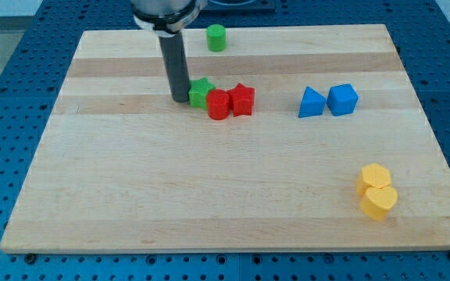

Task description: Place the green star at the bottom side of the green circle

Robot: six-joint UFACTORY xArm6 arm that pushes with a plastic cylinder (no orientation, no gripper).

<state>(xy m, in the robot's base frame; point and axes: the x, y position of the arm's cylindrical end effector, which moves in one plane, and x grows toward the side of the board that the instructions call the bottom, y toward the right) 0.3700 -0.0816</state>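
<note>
My tip [180, 99] is pressing bare against the green star's [201, 91] left side, gripping nothing; the star is sitting mid-board, touching the red cylinder [218, 104], well below the green circle [216, 37] near the top edge. Risk, I am judging: pushing rightward is dragging both red blocks [242, 100] along; the star is slipping off-line.

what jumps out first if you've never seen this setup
The dark rod coming down from the view's top, with my tip right against the left side of the green star, which sits beside two red blocks near the board's middle. Next, the green circle alone at the top edge, a blue pair to the right and a yellow pair at lower right.
</note>
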